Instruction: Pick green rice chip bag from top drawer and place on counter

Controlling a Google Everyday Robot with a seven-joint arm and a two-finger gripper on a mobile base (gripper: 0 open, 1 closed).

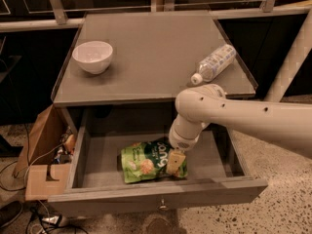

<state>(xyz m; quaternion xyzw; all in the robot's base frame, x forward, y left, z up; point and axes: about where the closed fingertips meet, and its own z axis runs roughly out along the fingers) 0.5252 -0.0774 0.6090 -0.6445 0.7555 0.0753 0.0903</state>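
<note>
Nearest the bottom edge of the frame is the flat front panel of the top drawer (117, 202), pulled out, with its small knob (161, 206) at the middle. To the lower left a cardboard box (41, 147) stands against the cabinet's side, cables beside it, and speckled floor (285, 204) fills the lower right.

Inside the drawer, just behind the front panel and about at the centre, lies the green rice chip bag (144, 161), flat on the drawer floor, its dark oval with white lettering and its pictured round chips facing up. My gripper (175, 162) is down in the drawer at the bag's right end, over its surface and seemingly touching it; the bag stretches away from my pincer toward the left of the frame. Whether my pincer is wide, narrow or gripping the bag, I cannot tell. My pale arm (243, 121) enters from the right edge and bends down over the drawer.

Farther up, the counter (146, 57) carries a white bowl (92, 56) upright at its left and a clear plastic bottle (213, 62) lying on its side at the right, cap pointing to the counter's front edge. The two are well apart.
</note>
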